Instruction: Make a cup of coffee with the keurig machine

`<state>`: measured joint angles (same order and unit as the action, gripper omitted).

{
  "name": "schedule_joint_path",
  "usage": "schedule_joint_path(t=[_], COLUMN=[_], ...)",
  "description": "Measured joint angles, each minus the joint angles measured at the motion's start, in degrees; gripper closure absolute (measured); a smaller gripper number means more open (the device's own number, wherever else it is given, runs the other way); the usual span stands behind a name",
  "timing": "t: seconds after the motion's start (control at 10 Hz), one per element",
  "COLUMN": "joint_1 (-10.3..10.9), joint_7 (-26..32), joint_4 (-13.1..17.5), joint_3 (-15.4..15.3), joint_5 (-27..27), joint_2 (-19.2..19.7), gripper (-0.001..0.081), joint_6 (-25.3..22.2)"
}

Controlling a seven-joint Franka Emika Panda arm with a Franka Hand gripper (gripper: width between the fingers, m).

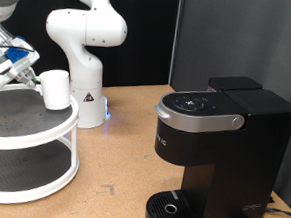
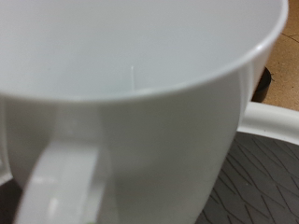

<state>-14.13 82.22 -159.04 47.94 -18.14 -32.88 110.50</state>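
While the gripper (image 1: 30, 74) grips the cup (image 1: 55, 89), it sits at the exterior view's left, above a two-tier round shelf (image 1: 29, 131).
Cup held just over the upper tier; wrist view is filled by the cup (image 2: 140, 112), handle in front. Coffee maker (image 1: 213, 154) stands well apart on the table (image 1: 111, 177), lid down.

ARM: white jointed Franka arm (image 1: 84, 30) upright at exterior view's top left | GRIPPER: blue-accented two-finger gripper (image 1: 28, 74) at left edge; fingers clamped on an object
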Motion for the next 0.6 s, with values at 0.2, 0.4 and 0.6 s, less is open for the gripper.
schedule_joint_path(t=[0.2,0.4,0.6], joint_1=[-0.1,-0.1,-0.1], joint_7=[-2.3,-2.8,-2.8], joint_4=[1.0,1.9,1.5], joint_3=[-1.5,-2.9,-2.8], joint_5=[0.0,0.8,-0.5], joint_2=[-0.6,-1.1,-1.1], gripper=[0.0736,0.0736,0.0736], joint_6=[-1.2,-2.3,-2.2])
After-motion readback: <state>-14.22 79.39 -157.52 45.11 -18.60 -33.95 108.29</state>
